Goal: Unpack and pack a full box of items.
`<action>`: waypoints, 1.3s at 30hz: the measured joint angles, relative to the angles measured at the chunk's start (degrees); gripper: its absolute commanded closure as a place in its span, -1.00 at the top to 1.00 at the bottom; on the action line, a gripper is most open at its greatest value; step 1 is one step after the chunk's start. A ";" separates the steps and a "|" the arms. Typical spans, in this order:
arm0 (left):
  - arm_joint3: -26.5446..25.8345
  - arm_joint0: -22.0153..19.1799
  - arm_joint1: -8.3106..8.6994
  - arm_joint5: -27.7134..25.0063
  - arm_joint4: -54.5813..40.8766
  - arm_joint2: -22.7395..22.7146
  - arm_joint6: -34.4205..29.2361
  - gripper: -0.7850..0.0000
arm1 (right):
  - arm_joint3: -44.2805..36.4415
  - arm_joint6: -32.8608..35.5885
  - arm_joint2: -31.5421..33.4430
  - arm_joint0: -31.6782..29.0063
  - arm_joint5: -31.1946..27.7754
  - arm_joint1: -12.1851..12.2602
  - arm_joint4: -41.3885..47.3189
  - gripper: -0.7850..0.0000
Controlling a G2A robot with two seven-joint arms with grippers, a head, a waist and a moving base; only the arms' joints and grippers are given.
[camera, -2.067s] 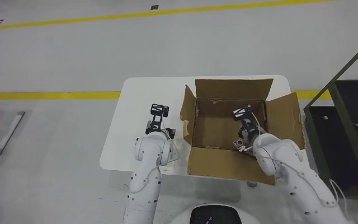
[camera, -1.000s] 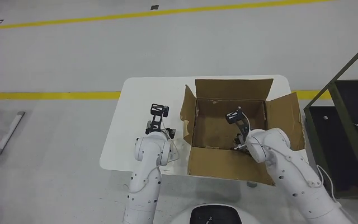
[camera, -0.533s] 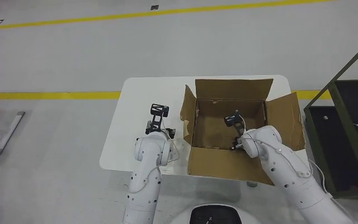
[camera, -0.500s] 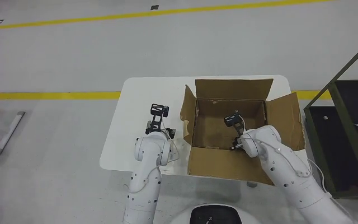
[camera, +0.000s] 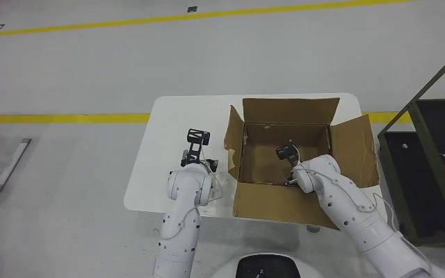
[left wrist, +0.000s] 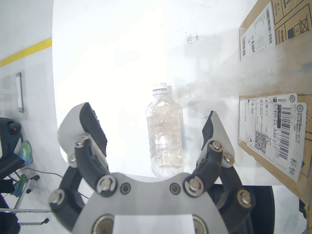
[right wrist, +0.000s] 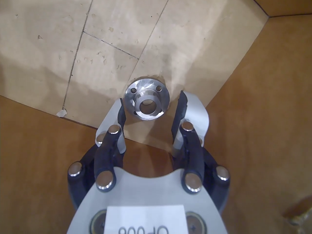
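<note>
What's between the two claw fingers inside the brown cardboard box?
A round silver metal flange, lying on the box floor; the right wrist view shows it.

Light bright, even | table [left wrist: 109,49] glare-washed | box [right wrist: 268,98] walls shaded | wrist-view edges bowed

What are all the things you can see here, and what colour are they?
Table: one, white, on the grey floor.
Box: one, brown cardboard, open, on the table.
Labels: several, white, stuck on the outside of the box.
Bottle: one, clear plastic, on the table beside the box.
Metal ring: one, silver, on the bottom of the box.
Lines: two, yellow, on the floor.
Frame: one, dark green, next to the table.
Left hand: one, black and silver, open, over the bottle.
Right hand: one, black and silver, open, inside the box with a finger on each side of the ring.
</note>
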 measured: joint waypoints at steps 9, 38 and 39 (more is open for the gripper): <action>0.00 0.00 0.00 0.00 0.00 0.00 0.00 1.00 | 2.61 -0.98 -0.70 0.95 0.05 -0.63 0.23 -0.63; 0.00 0.00 0.00 0.00 0.00 0.00 0.00 1.00 | -34.71 -16.39 23.93 -17.68 -8.35 2.40 18.15 -1.00; 0.00 0.00 0.00 0.00 0.00 0.00 0.00 1.00 | -35.91 -17.90 25.25 -19.03 -9.22 2.54 19.04 -1.00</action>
